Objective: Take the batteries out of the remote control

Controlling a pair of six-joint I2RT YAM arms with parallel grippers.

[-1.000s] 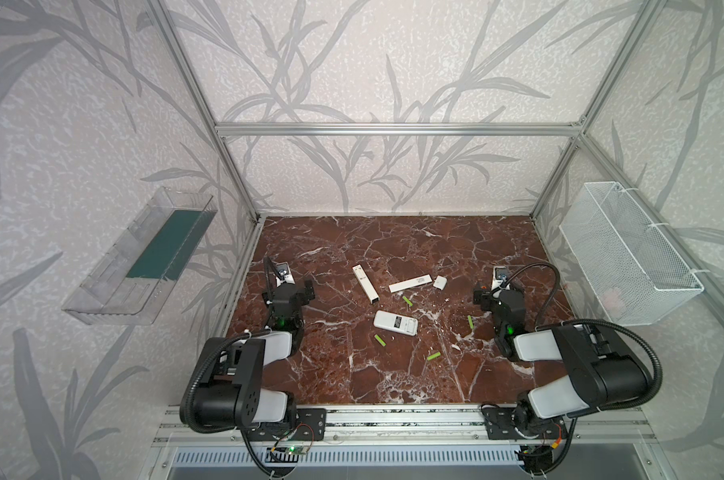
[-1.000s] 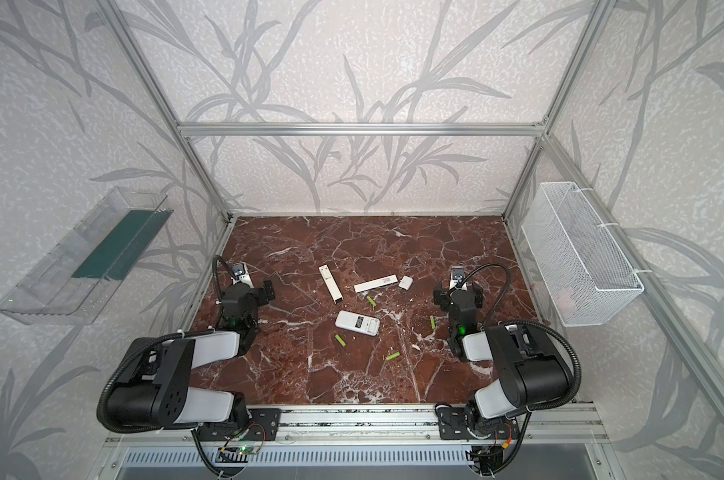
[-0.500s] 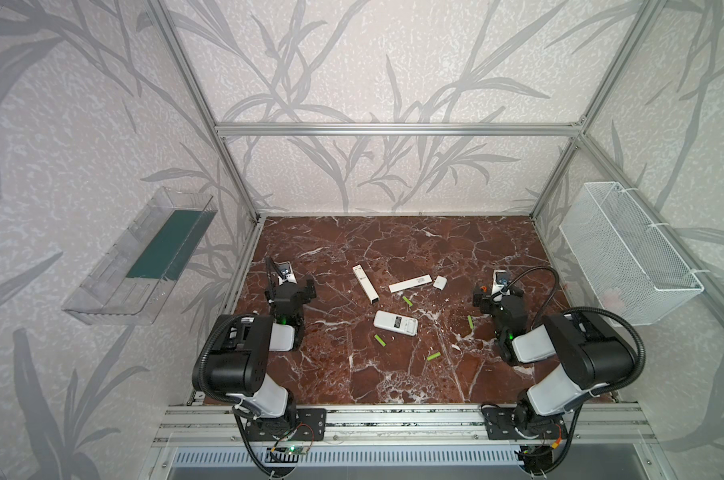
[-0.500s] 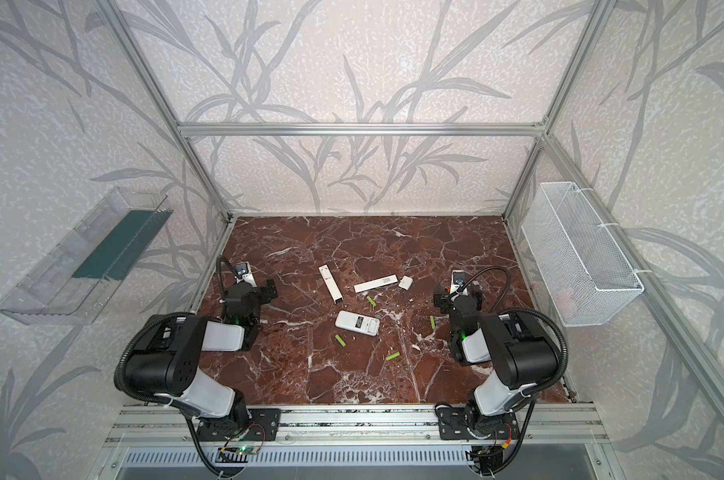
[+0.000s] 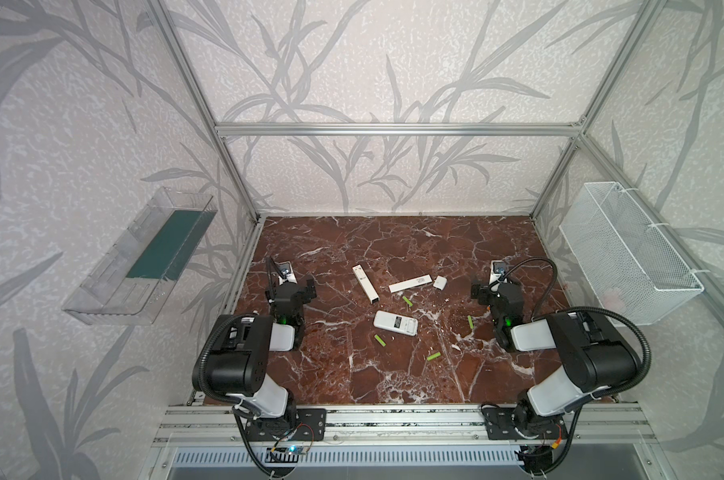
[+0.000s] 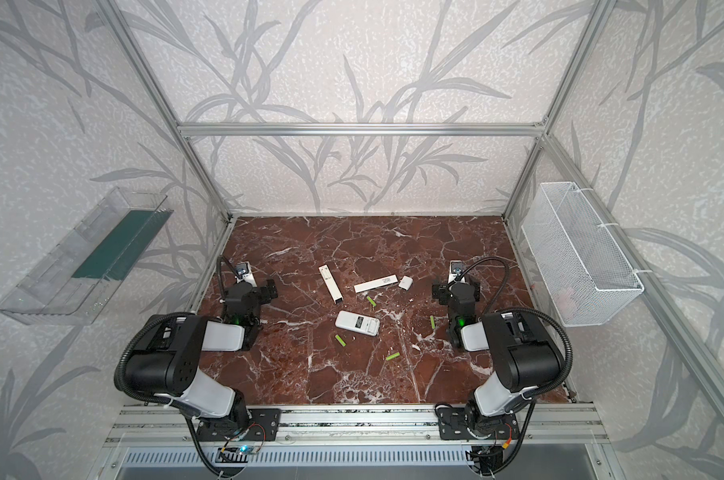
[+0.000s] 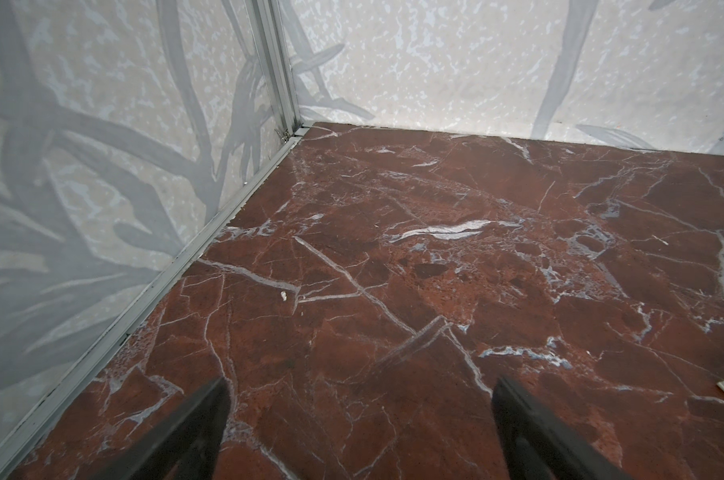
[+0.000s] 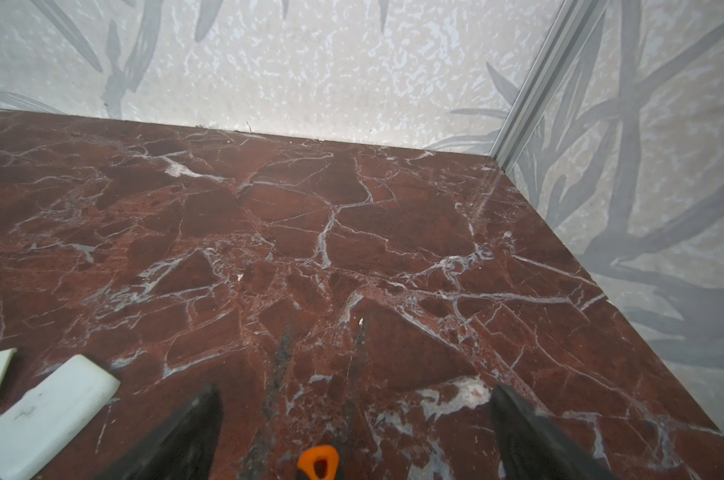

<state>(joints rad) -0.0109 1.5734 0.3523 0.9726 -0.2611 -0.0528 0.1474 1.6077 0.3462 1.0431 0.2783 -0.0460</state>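
left arm (image 5: 243, 353): folded low at the left edge, left gripper (image 7: 358, 399) fingers spread wide
right arm (image 5: 580, 349): mirrored on the right, right gripper (image 8: 356, 395) wide open too
batteries (image 5: 379, 340): four loose on the marble table (image 5: 393, 382) around the remote (image 5: 395, 323), one close beside the right gripper, the others clear of both

Black left end effector (image 7: 360, 386) and black right end effector (image 8: 356, 395) wide open, empty, low near opposite side edges of the red-brown marble surface (image 5: 393, 374).

Twin black-and-white arms in shot!
Left arm (image 5: 235, 365), right arm (image 5: 593, 357): black joint housings, white links, ribbed black cables (image 5: 644, 351), green wrist lights (image 5: 284, 319).
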